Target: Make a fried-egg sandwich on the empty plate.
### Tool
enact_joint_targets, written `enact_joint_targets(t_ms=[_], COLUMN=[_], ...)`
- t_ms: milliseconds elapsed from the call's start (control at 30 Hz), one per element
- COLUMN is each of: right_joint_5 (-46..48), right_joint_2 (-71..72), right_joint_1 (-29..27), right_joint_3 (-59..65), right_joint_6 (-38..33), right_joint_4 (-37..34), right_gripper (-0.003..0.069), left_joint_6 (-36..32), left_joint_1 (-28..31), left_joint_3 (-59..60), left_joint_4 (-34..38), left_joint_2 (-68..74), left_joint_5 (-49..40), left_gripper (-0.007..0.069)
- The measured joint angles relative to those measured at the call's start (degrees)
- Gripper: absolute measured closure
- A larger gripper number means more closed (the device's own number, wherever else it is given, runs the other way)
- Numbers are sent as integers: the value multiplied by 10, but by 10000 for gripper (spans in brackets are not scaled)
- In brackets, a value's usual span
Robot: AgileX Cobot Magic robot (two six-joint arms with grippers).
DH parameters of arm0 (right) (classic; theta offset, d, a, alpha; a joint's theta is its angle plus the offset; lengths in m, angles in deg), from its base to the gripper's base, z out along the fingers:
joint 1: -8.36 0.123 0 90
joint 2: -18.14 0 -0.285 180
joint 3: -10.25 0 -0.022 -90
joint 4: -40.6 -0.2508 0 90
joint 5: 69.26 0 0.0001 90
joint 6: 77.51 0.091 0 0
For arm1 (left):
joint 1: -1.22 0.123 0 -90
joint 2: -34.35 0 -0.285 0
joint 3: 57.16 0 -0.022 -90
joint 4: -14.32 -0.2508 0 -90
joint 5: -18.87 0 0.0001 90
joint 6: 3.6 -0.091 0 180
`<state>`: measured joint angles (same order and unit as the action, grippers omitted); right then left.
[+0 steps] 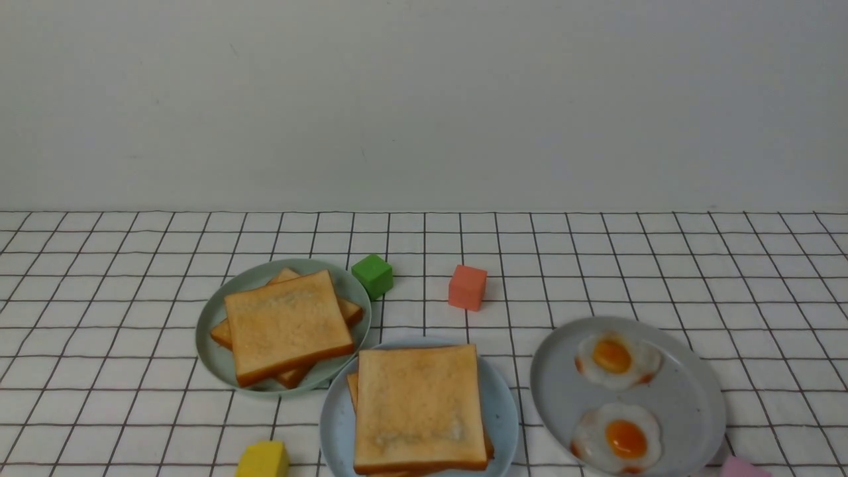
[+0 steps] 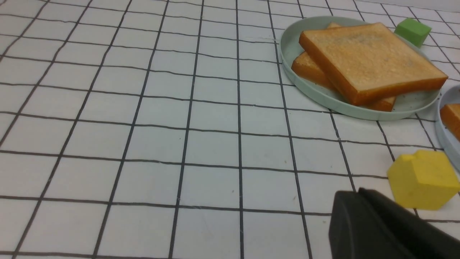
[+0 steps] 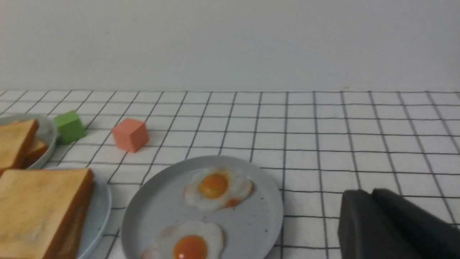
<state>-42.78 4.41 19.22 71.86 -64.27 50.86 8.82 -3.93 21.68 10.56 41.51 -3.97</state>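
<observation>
With the left pincer (image 2: 354,201) clenched and the right pincer (image 3: 363,205) shut, a nudge could slide the askew top toast (image 1: 419,405), lower centre, off the blue plate (image 1: 334,424).

Open cloth (image 1: 729,265) far right, green cube (image 1: 372,275), red cube (image 1: 468,287) behind plates

Plain pale wall (image 1: 424,99) behind black-gridded white tablecloth (image 1: 662,265).
</observation>
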Motion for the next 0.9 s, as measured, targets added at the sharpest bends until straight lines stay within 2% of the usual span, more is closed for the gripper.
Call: enact_joint_targets(t_ms=[33, 100, 233, 367, 467, 900], right_joint_5=[1, 7, 10, -5, -33, -40], right_joint_2=[2, 33, 64, 66, 66, 66], right_joint_1=[-3, -49, -75, -80, -80, -80], right_joint_3=[0, 25, 92, 158, 164, 165], right_joint_6=[0, -1, -1, -1, -1, -1], right_joint_4=[-1, -9, -22, -25, -24, -26], right_gripper=[594, 591, 587, 585, 581, 569], left_joint_6=[0, 0, 0, 1, 1, 1], left_joint_1=[0, 0, 0, 0, 0, 0], left_joint_3=[0, 0, 0, 0, 0, 0], left_joint_4=[0, 0, 0, -1, -1, -1], left_joint_2=[0, 0, 0, 0, 0, 0], left_joint_5=[0, 0, 0, 1, 2, 2], left_gripper=[605, 605, 604, 603, 599, 585])
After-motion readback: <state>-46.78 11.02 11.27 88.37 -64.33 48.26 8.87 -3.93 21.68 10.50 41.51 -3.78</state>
